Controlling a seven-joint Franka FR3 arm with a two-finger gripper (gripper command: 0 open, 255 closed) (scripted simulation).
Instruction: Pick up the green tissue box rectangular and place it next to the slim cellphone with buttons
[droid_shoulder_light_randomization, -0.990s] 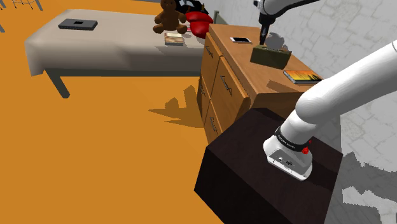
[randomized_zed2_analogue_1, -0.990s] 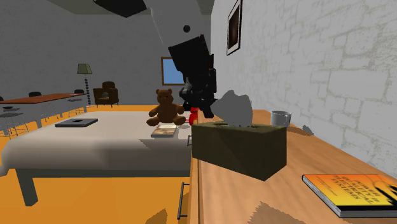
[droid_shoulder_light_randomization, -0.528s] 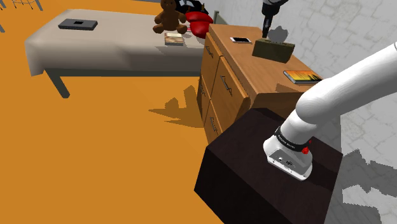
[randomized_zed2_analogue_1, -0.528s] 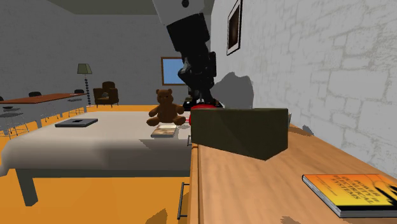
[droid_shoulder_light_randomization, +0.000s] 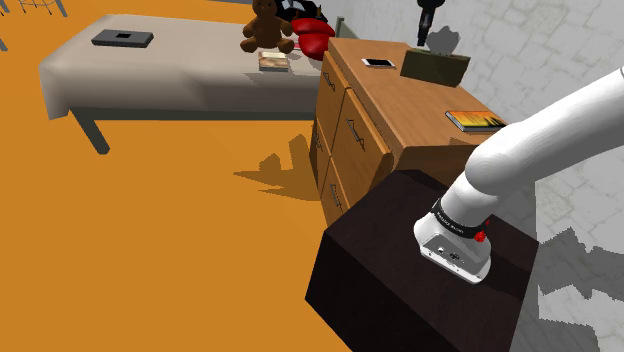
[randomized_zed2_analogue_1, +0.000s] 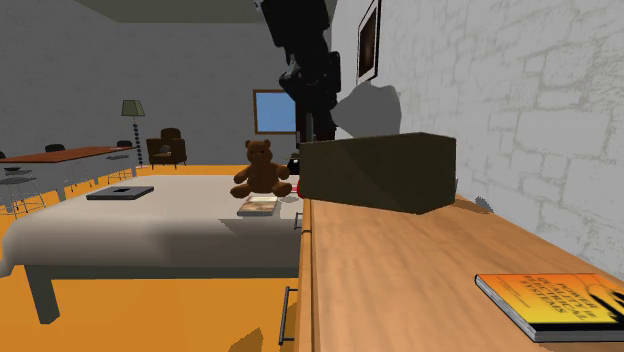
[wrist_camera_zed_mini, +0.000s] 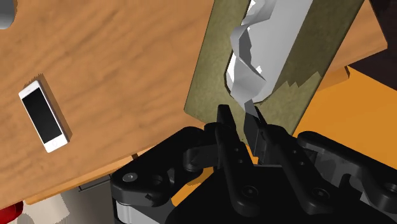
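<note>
The olive-green tissue box (droid_shoulder_light_randomization: 434, 66) hangs in the air above the wooden dresser top (droid_shoulder_light_randomization: 400, 110), with a white tissue (wrist_camera_zed_mini: 257, 51) sticking out of its slot. My black gripper (droid_shoulder_light_randomization: 424, 38) comes down from above and is shut on the tissue box at the edge of the slot (wrist_camera_zed_mini: 240, 118). In the second exterior view the tissue box (randomized_zed2_analogue_1: 375, 172) floats tilted, with the gripper (randomized_zed2_analogue_1: 308, 130) at its far end. The slim white cellphone (droid_shoulder_light_randomization: 378, 63) with a dark screen lies flat on the dresser, a short way from the box (wrist_camera_zed_mini: 216, 76); in the wrist view the cellphone (wrist_camera_zed_mini: 43, 116) is beside the gripper.
An orange book (droid_shoulder_light_randomization: 476, 121) lies on the dresser near the stand (droid_shoulder_light_randomization: 400, 260). A bed (droid_shoulder_light_randomization: 150, 70) with a teddy bear (droid_shoulder_light_randomization: 266, 25), a small book and a dark tablet stands beyond the dresser's drawer side. A stone wall runs behind the dresser.
The gripper has lifted the tissue box higher off the dresser. The box has tipped.
</note>
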